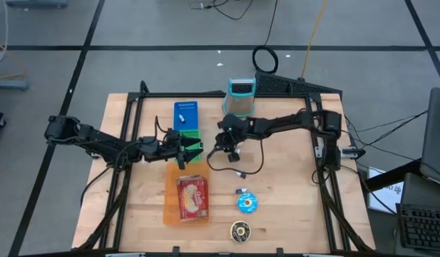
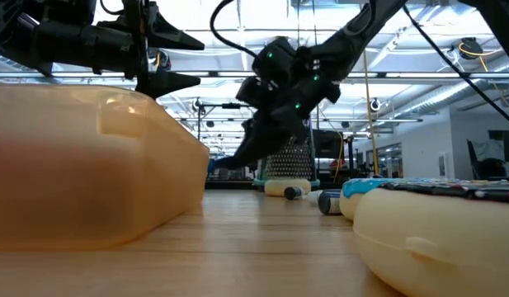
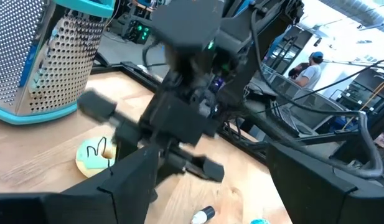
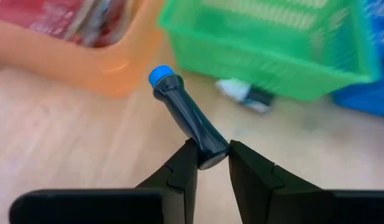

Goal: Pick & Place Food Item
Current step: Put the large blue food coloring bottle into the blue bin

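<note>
Grey floor tiles and loose cables ring the wooden table, and from above both arms meet near its middle. Left gripper hangs over the green basket, its fingers spread wide with nothing between them. Right gripper sits just beside that basket, toward the middle of the table.

The right wrist view shows what it has: its two fingers are pinched on the base end of a dark bottle with a blue cap, which tilts up and away above the bare wood, cap toward the orange tray. From above that bottle is hidden under the arm.

Overhead, the orange tray lies near the front edge with a red food packet in it. A blue basket stands behind the green one, and a grater with a blue rim is at the back edge. A blue round item and a dark round one lie toward the front.

Left wrist view adds a pale green iced cookie on the table by the grater, and a person in a cap far back in the room. At table height the tray wall fills the near side.
</note>
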`<state>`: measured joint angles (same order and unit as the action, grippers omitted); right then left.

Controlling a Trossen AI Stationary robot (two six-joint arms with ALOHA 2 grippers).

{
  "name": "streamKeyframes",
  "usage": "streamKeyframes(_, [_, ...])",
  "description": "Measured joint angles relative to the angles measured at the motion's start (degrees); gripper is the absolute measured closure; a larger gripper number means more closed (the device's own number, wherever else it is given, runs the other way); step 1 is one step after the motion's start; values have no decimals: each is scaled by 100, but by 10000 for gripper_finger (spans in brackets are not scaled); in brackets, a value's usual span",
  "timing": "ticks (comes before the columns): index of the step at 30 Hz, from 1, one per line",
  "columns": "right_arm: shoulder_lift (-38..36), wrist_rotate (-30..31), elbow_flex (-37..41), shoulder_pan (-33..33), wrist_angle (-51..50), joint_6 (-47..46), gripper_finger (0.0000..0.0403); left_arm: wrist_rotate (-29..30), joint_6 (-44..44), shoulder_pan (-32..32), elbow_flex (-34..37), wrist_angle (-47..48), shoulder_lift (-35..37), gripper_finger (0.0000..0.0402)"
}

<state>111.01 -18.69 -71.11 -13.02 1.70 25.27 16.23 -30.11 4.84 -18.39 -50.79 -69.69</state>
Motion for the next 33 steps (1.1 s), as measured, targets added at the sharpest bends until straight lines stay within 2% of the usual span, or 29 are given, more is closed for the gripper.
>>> streamKeyframes(9, [-557, 665, -13, -48, -86, 154, 334, 70, -42, 0, 0, 4, 0, 101])
streamKeyframes(16, [-952, 673, -13, -48, -12, 102, 336, 431, 111, 2, 0, 101, -4, 101])
streamKeyframes(26, [-1279, 670, -15, 0, 117, -206, 333, 597, 979, 74, -44, 184, -8, 101])
streamKeyframes(33, [-1275, 666, -15, 76, 186, -183, 334, 791, 1814, 92, -495, 553, -540, 101])
